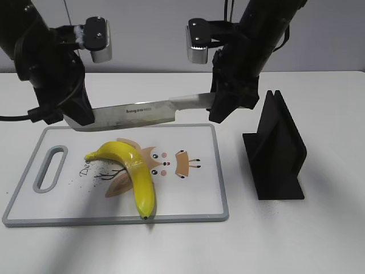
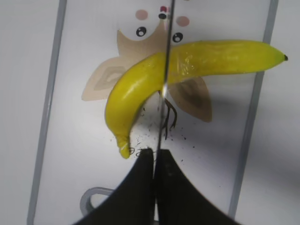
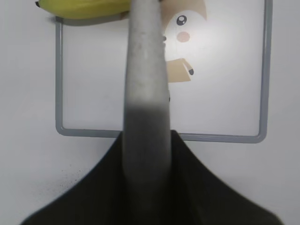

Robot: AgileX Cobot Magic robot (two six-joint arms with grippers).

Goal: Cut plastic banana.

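The plastic banana lies curved on the white cutting board, stem to the left, dark end at the front edge. Both grippers hold a steel knife level in the air above the board. My left gripper is shut on the blade's tip end. My right gripper is shut on the knife's handle end. In the left wrist view the blade edge runs from the shut jaws across the banana's middle. In the right wrist view the handle runs out of the jaws; the banana shows at the top.
A black knife block stands on the white table right of the board. The board has a grey rim, a handle slot at its left end and a printed cartoon animal. Dark specks lie on the board near the stem.
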